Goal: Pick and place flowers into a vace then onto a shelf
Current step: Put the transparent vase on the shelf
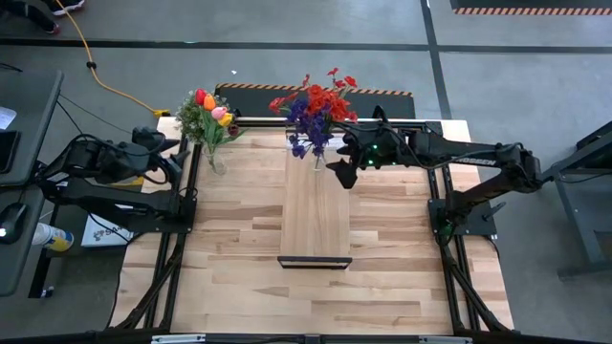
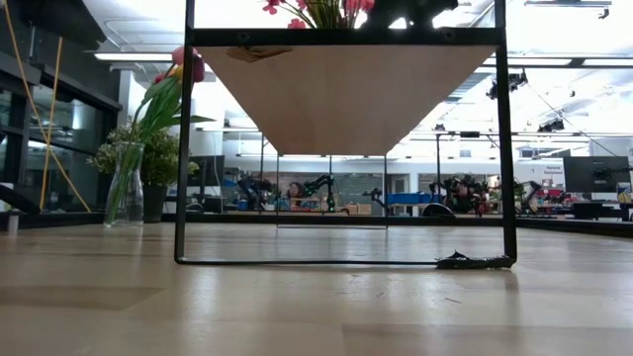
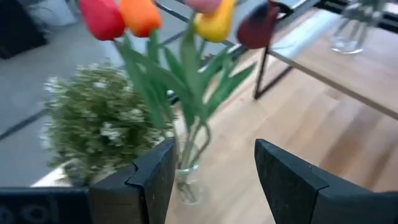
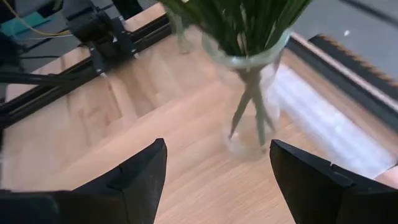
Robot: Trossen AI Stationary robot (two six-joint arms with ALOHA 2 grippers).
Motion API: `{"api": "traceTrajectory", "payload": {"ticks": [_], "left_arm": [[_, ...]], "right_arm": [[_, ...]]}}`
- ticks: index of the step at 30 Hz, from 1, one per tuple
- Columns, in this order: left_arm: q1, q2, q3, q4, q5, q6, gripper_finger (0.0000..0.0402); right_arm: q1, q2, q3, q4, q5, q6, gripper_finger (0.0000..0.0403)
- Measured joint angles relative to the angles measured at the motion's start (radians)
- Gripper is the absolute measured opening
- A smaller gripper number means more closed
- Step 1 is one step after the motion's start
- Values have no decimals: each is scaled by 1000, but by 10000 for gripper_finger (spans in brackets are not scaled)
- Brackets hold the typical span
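A glass vase [image 4: 249, 81] with red and purple flowers [image 1: 316, 105] stands on its base at the far end of the shelf [image 1: 316, 215], a long raised board of light wood. My right gripper [image 1: 342, 174] hovers open just to the right of this vase, and the vase's foot shows beyond the fingers in the right wrist view. A second glass vase [image 3: 186, 180] with red, orange, yellow, pink and maroon tulips [image 1: 212, 107] stands on the table at the far left. My left gripper [image 3: 214, 174] is open and points at it from the left, apart from it.
A bushy pale-green plant [image 3: 99, 127] stands right beside the tulip vase. Black frame rails [image 1: 186, 205] run along both sides of the table. The shelf rests on thin dark legs [image 2: 183, 148]. The shelf's near half [image 1: 316, 234] is bare wood.
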Motion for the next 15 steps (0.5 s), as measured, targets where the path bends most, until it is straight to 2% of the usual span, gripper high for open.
{"api": "traceTrajectory", "payload": {"ticks": [11,15], "left_arm": [[0,0,0,-14,206,-86,248],[0,0,-17,-11,228,-140,248]], "right_arm": [[0,-6,0,-74,-268,175,273],[1,-6,0,-122,-363,255,273]]}}
